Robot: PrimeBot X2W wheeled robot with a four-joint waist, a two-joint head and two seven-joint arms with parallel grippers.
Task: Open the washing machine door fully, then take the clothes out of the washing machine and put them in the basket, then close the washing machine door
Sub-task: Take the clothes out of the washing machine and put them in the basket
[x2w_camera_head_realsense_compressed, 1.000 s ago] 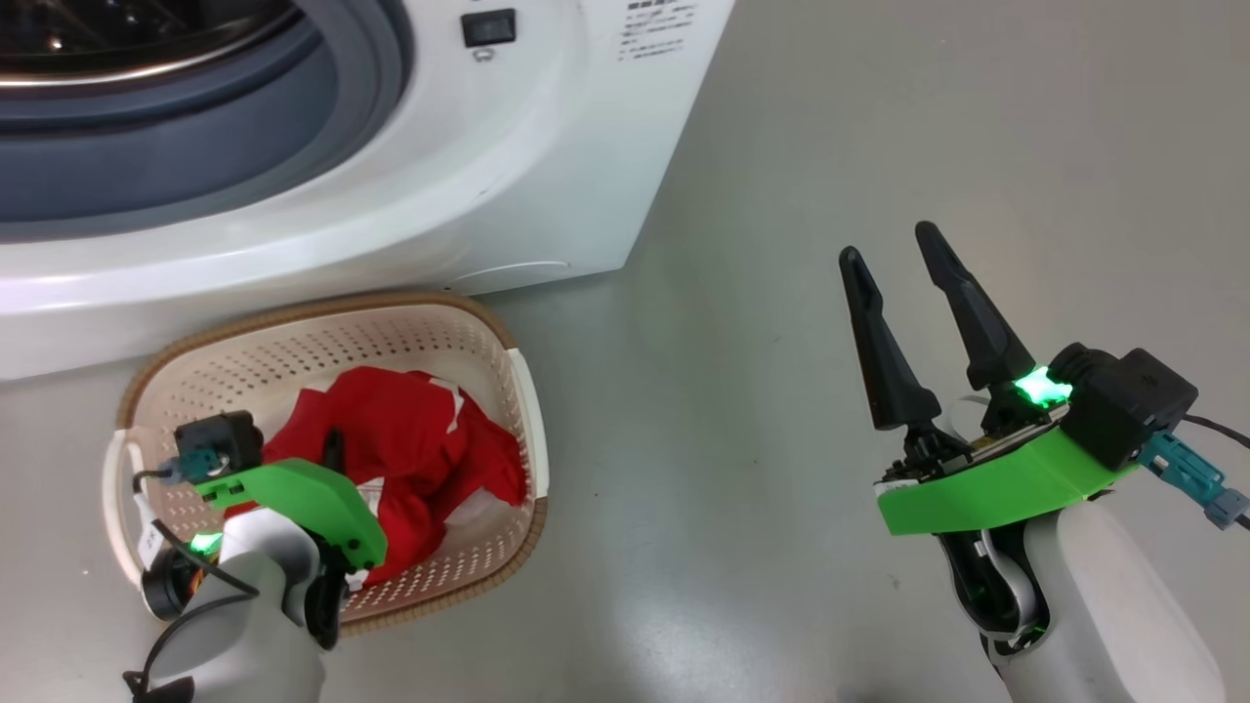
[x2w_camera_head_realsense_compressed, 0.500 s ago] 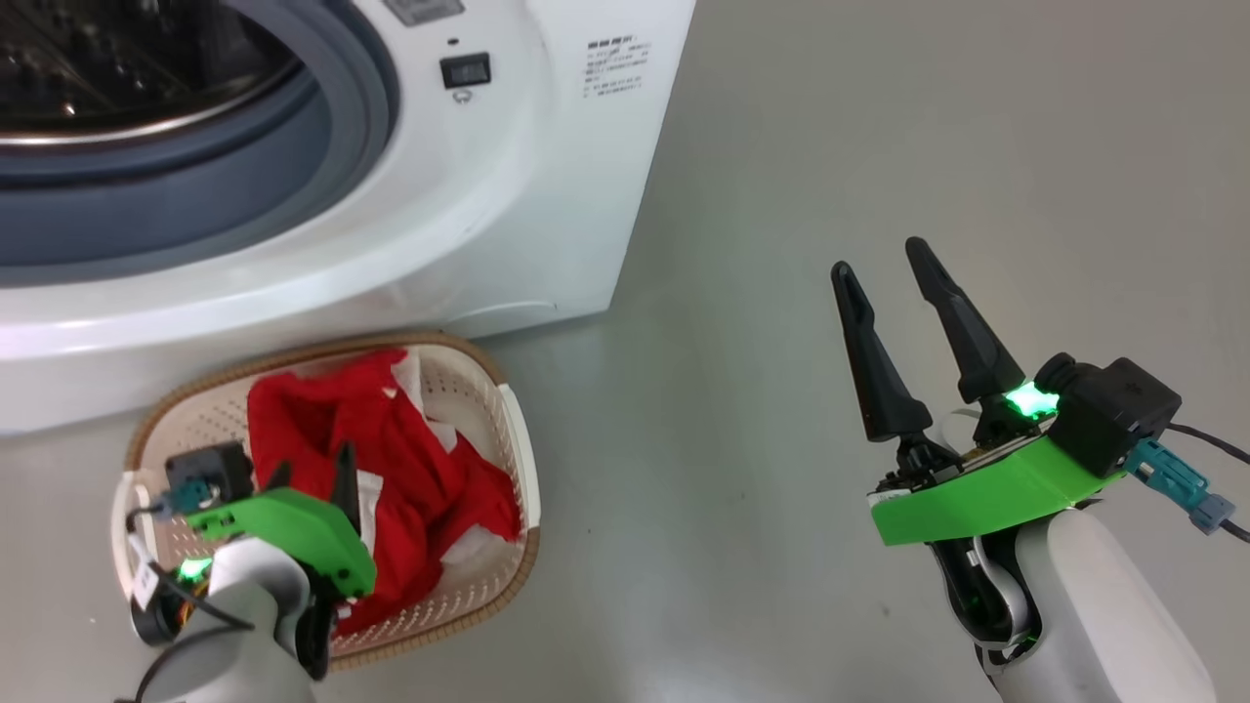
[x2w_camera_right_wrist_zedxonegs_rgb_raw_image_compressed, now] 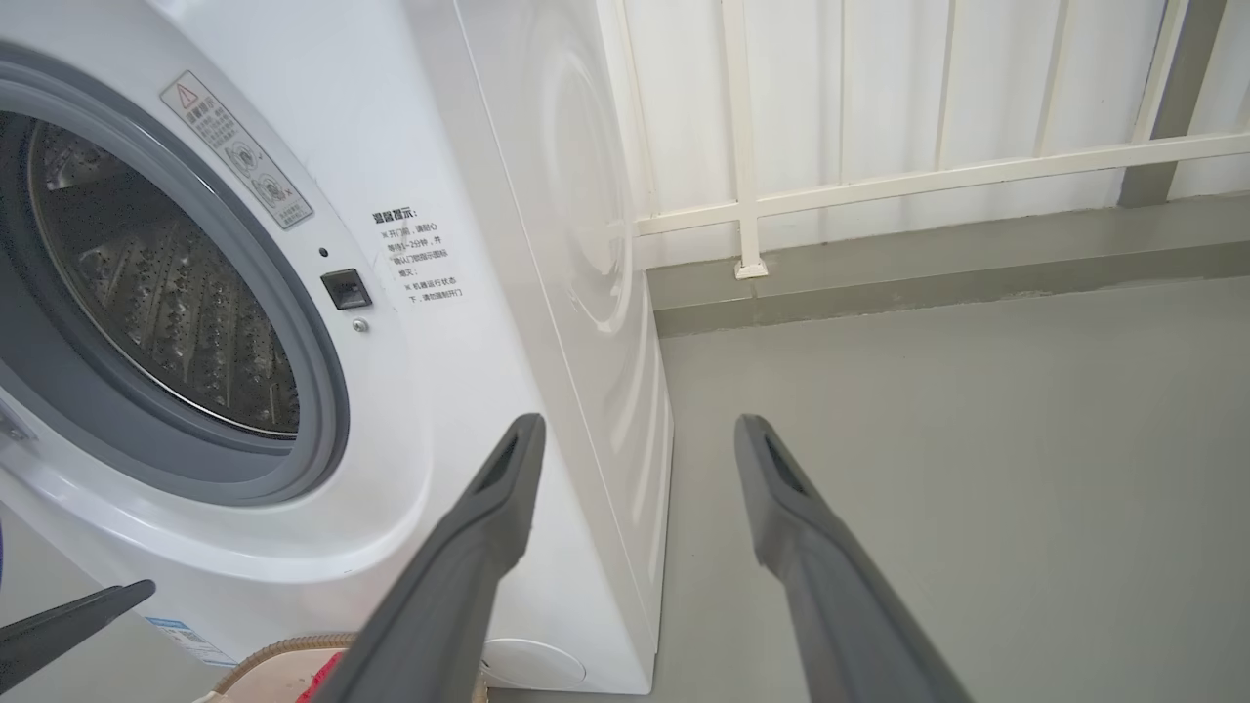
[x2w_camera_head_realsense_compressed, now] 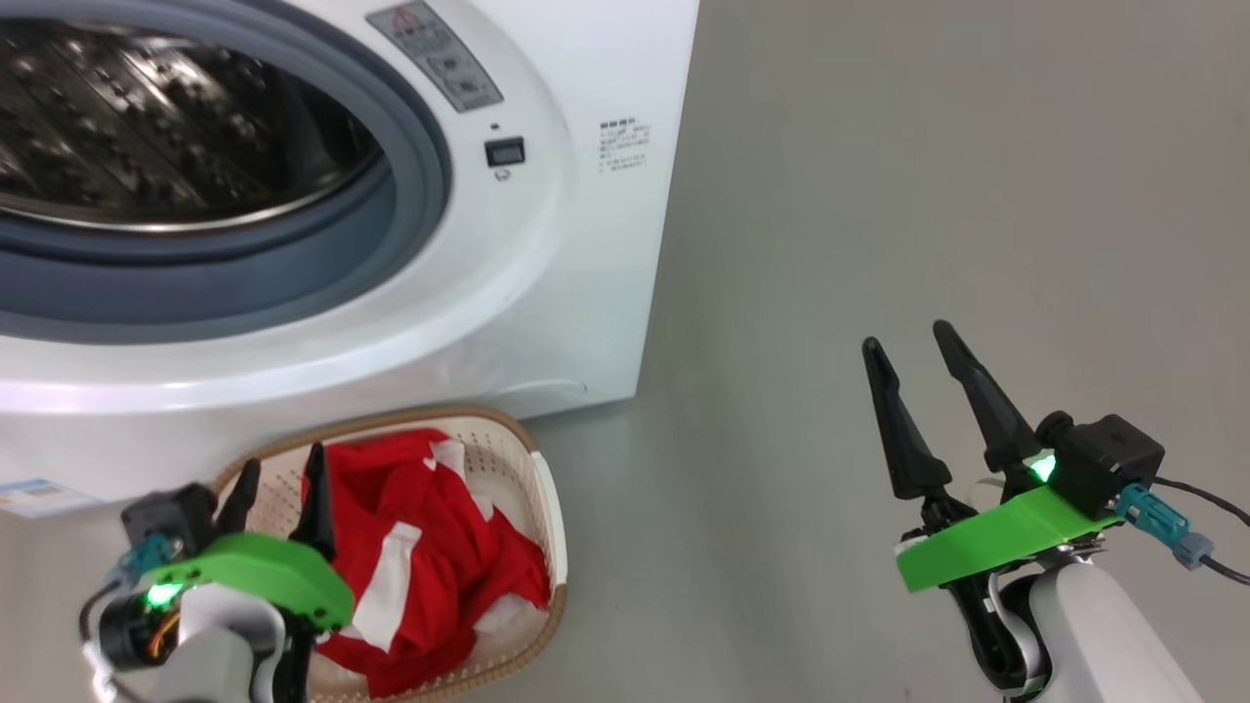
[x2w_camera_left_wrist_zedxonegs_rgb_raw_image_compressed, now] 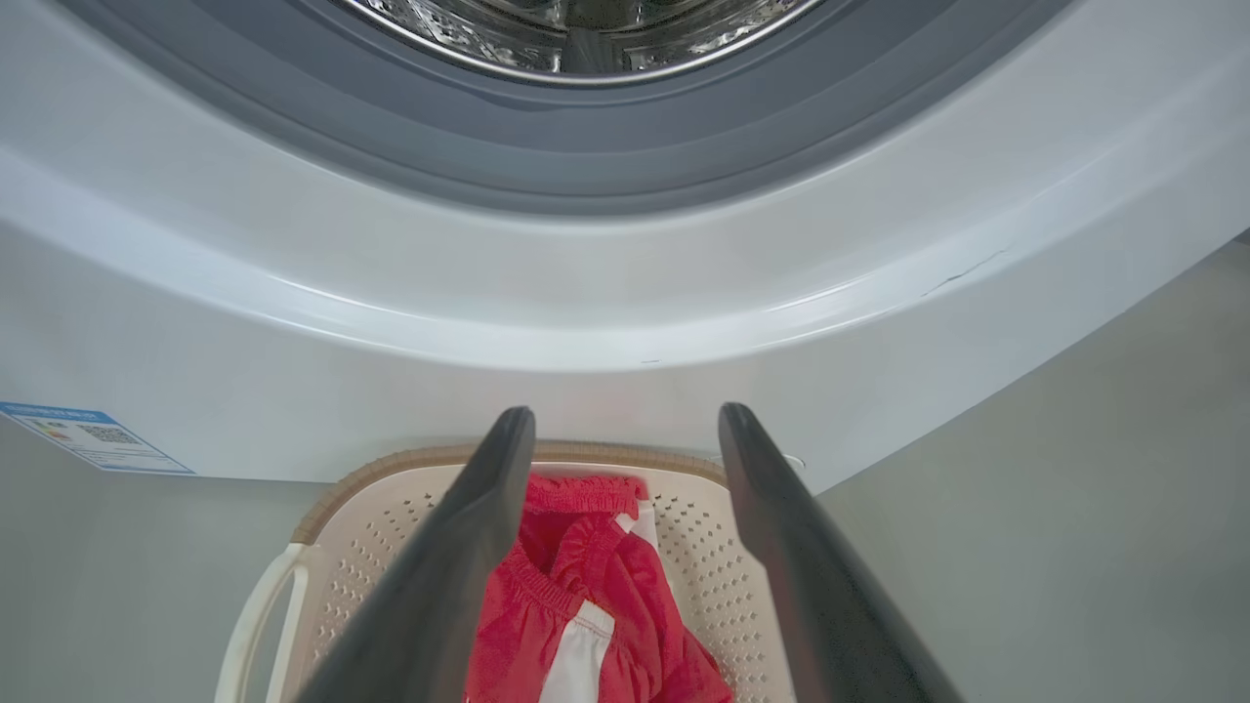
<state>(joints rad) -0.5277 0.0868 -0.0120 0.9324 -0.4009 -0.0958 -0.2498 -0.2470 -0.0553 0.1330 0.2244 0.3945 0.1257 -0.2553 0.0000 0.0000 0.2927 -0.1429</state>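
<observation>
A: Clothes, state and position?
B: The clothes (x2w_camera_head_realsense_compressed: pixel 459 547) lie in the basket (x2w_camera_head_realsense_compressed: pixel 498 451). They form a crumpled bright red heap with white stripes that fills most of it, and one fold sits up near the far wall.

A: Basket?
B: Cream, perforated plastic with a brown woven-look rim. It stands on the grey floor (x2w_camera_head_realsense_compressed: pixel 879 195) just in front of the washing machine (x2w_camera_head_realsense_compressed: pixel 547 293). Whether they touch, cannot tell.

A: Machine?
B: White front-loader. A grey rubber ring (x2w_camera_head_realsense_compressed: pixel 410 195) circles the mouth, with the perforated steel drum (x2w_camera_head_realsense_compressed: pixel 146 127) in plain sight behind it. There is a small blue label (x2w_camera_head_realsense_compressed: pixel 39 496) low on the front, at the left.

A: Grippers?
B: The left gripper (x2w_camera_head_realsense_compressed: pixel 281 464) hangs over the basket's near left part, fingers pointing toward the machine. Its jaws are wide apart and empty, and in the left wrist view the red fabric lies below the gap. The right gripper (x2w_camera_head_realsense_compressed: pixel 906 336) is well apart to the right, over bare floor, jaws likewise spread and gripping nothing.
</observation>
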